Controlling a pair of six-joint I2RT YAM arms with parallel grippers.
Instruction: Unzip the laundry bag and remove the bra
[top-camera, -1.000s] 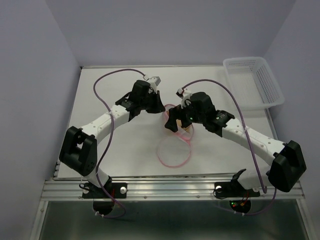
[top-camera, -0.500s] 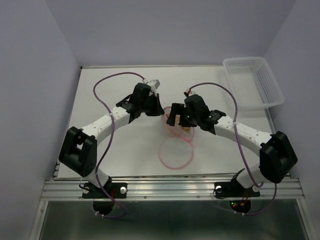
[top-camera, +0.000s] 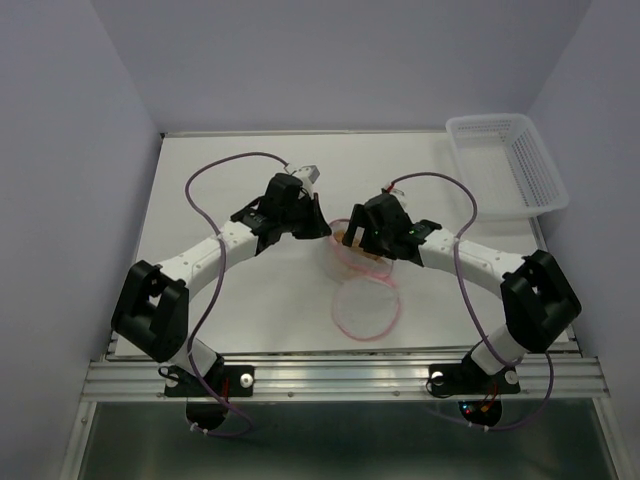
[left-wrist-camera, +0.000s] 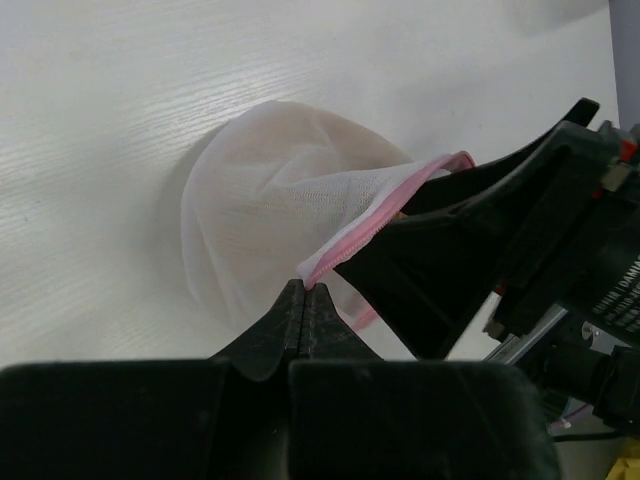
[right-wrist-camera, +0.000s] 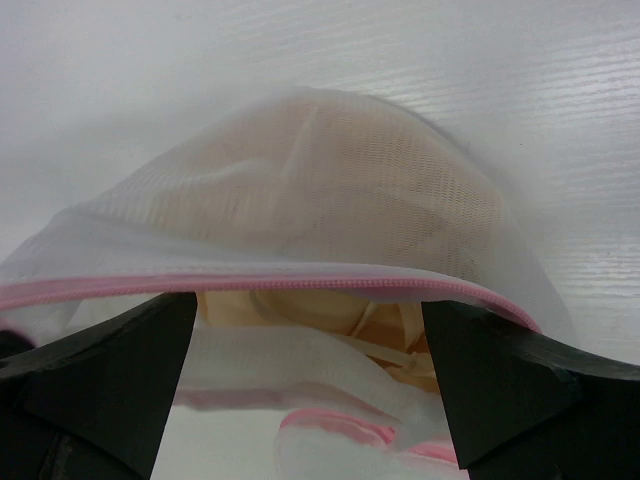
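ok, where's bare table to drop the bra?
Bare: the table's far-left corner beyond the left arm's cable, and the far strip left of the basket. Crowded: centre, where the left claw and right claw meet at the laundry bag.

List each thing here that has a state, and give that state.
laundry bag: unzipped, mouth open, pink edge lifted.
bra: inside the bag, not yet out.
left tool: shut on the bag's pink edge.
right tool: open, at the bag's mouth.
white lattice basket: upright.
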